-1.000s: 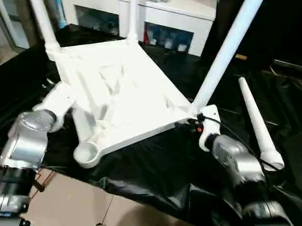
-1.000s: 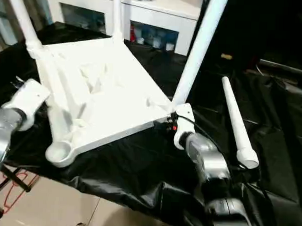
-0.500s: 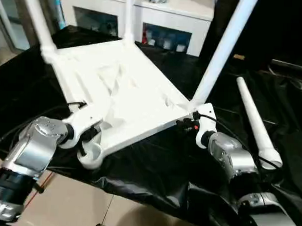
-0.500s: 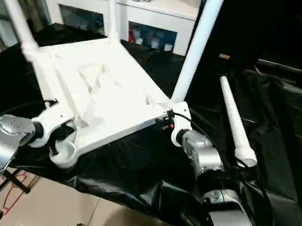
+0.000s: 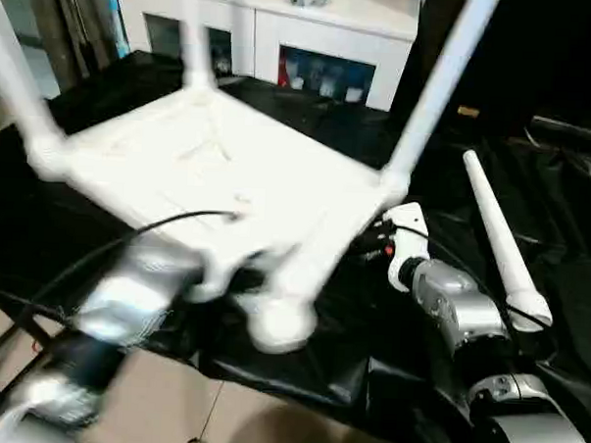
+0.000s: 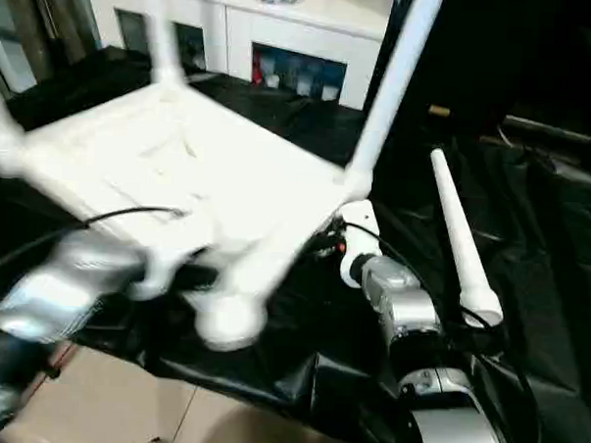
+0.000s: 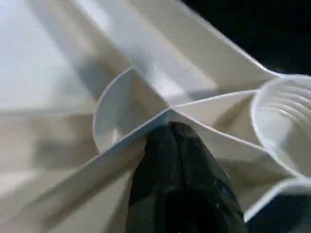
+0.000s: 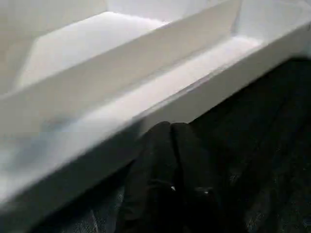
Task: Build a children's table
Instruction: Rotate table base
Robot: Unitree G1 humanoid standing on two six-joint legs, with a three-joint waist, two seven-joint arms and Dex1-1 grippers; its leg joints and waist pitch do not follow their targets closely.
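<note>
From where I stand, the robot's blurred silver left forearm (image 5: 125, 302) comes in at the near left, a black cable arching over it. Its left gripper (image 7: 171, 130) has both black fingers pressed together, tips against a thin rib on the underside of the small white plastic children's table (image 5: 219, 174), just beside an empty rounded corner socket (image 7: 284, 127) with ridges inside. Whether the fingers pinch that rib I cannot tell; no gap shows between them.

The table lies upside down on the crinkled black plastic sheet (image 5: 350, 332) spread over the work surface, its ribbed underside facing up. Three long round white legs rise from its corners: one at the far left (image 5: 17, 82), one at the back (image 5: 194, 36), one at the right (image 5: 441, 86). The near corner, with the empty socket (image 5: 279, 321), juts toward the front edge of the sheet.

Behind stands a white cabinet (image 5: 314, 31) with glass-fronted compartments.

To the right, the right gripper (image 8: 171, 127) has its black fingers closed together with nothing between them, tips just below the table's outer rim, over the black sheet. The silver right forearm (image 5: 458, 312) runs from the gripper down toward the near right.

Farthest right, a loose tapering white leg (image 5: 499, 240) lies on the sheet, its wide end nearest me, apart from the table.
</note>
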